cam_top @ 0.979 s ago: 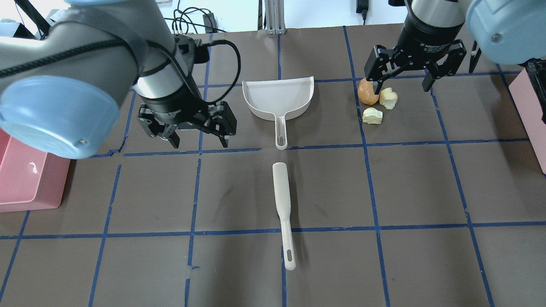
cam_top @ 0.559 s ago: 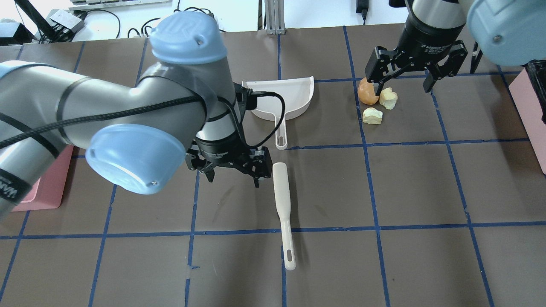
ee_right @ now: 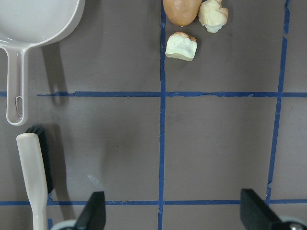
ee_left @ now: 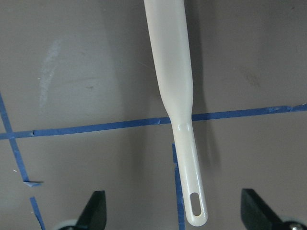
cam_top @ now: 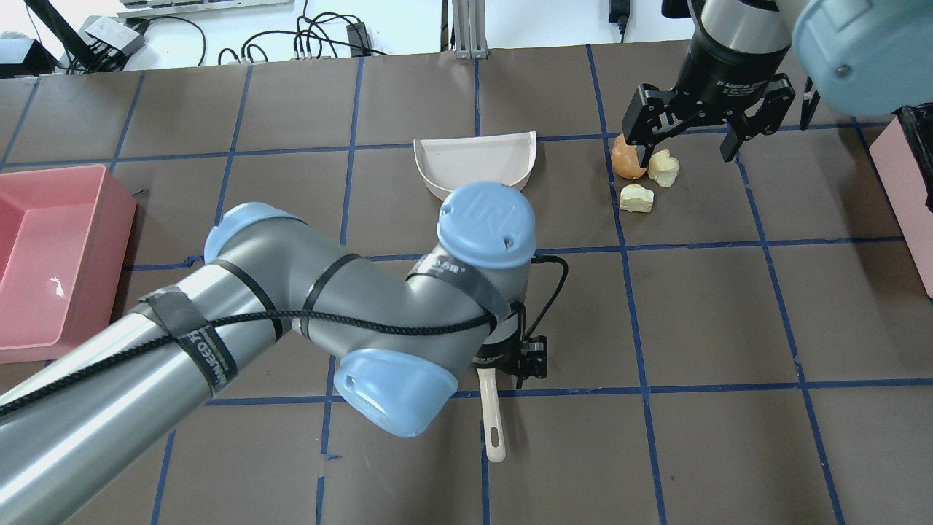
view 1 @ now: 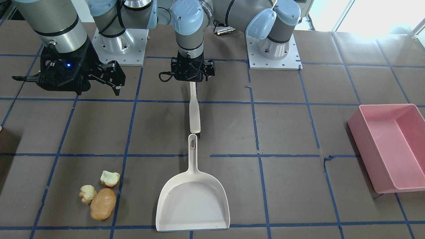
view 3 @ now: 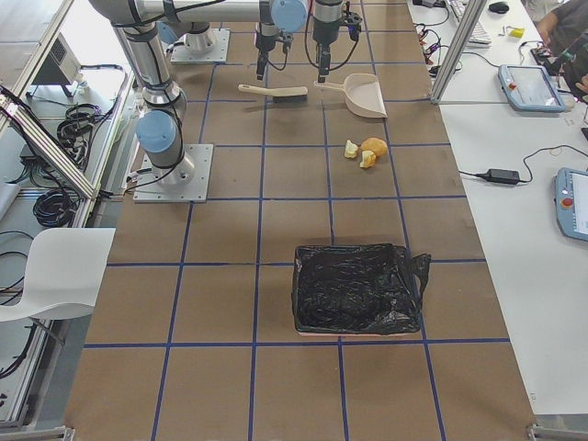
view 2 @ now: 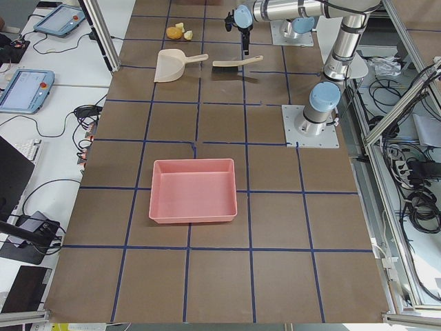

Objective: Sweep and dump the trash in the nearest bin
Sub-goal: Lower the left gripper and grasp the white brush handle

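The trash is a tan potato-shaped lump [cam_top: 628,159] and two pale cream chunks [cam_top: 636,197] [cam_top: 663,168] on the far right of the mat. It also shows in the right wrist view, the potato-shaped lump [ee_right: 181,9] at the top. My right gripper [cam_top: 685,149] is open and empty, hovering high on the near side of the lumps. A white dustpan [cam_top: 474,164] lies at the far centre, handle toward me. A white brush [view 1: 194,113] lies in line with it, nearer me. My left gripper [ee_left: 175,213] is open, its fingers on either side of the brush handle [ee_left: 189,182].
An empty pink bin [cam_top: 44,255] stands at the table's left edge. A bin lined with a black bag [view 3: 358,287] stands at the right end, its pink wall [cam_top: 907,189] at the overhead view's right edge. Blue tape lines grid the brown mat.
My left arm swung from left of the dustpan toward the near side and now sits over the brush handle. The right gripper barely moved. Trash, dustpan and brush lie as before.
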You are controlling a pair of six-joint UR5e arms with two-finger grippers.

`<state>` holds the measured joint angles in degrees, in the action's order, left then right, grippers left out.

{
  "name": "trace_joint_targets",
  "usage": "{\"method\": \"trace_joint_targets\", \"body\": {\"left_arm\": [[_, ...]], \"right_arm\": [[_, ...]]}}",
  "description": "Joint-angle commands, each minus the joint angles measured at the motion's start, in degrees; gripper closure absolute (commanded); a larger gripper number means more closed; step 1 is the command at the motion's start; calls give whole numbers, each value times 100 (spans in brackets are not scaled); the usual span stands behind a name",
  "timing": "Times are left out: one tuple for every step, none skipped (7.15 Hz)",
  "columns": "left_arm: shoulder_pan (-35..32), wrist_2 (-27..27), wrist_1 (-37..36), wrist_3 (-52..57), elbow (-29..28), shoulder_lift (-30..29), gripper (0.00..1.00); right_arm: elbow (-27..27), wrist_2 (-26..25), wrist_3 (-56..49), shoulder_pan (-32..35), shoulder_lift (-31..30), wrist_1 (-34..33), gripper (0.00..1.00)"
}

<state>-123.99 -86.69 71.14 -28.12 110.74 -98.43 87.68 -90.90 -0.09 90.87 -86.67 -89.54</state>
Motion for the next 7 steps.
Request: {"method": "trace_joint_targets", "body": {"left_arm": [[-107,12,-548,-53,562,-97,0],[-99,64,-722,42,563,-132,0],[-99,195,-742,78,563,-245,2],[-99,257,-803,53,563,-316,2],[-107,266,-803,44,572,-325,7],[-125,275,-803,35,572,-326,11],[-125,267,-803,35,572,-326,15]], "right_arm": [[135,3,0,0,-25,-28,0],[179,3,9,0,-34,-46,0],[197,3,0,0,-34,-46,0],[223,3,17,0,-52,-46,0],[249,20,26,0,-52,-54,0],[250,3,18,0,-52,-55,0],[250,3,78,0,-52,-55,0]]}}
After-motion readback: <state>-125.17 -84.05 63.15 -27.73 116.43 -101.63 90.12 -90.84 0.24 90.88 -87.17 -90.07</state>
